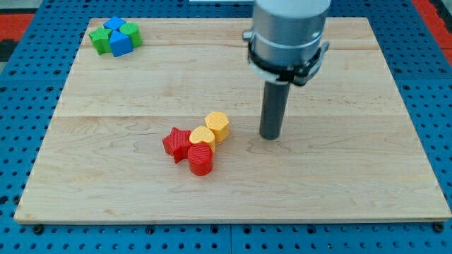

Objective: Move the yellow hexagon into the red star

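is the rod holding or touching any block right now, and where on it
Nothing is held. My tip stands free on the board, to the view's right of the yellow hexagon, with a gap between them.

Red is being shown by the star (176, 143) and cylinder (200, 159), yellow by the hexagon (217, 126) and heart (203, 137); pale wood grain by the counter (339, 176).

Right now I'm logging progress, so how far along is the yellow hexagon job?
Nearly done: the yellow hexagon sits in the cluster, but a yellow heart lies between it and the red star. My tip stands apart on the hexagon's right. Left: push it on to the star.
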You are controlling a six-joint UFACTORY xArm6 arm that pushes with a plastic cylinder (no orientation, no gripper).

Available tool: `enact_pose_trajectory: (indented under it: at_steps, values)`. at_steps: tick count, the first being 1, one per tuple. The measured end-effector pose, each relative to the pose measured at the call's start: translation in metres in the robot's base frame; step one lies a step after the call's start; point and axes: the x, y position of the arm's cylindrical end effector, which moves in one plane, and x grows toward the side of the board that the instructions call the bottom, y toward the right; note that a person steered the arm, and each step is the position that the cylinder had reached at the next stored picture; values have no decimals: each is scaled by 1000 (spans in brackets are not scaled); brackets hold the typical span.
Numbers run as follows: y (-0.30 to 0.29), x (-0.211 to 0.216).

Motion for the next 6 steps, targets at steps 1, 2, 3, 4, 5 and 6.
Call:
enact_pose_trajectory:
  at_steps: [1, 2, 3, 4, 5, 6]
  values:
    - [-28, 0]
    - [-59, -4]
    - [-74, -25]
    - [-90, -32]
    - [-97, -32]
    - [-106, -31]
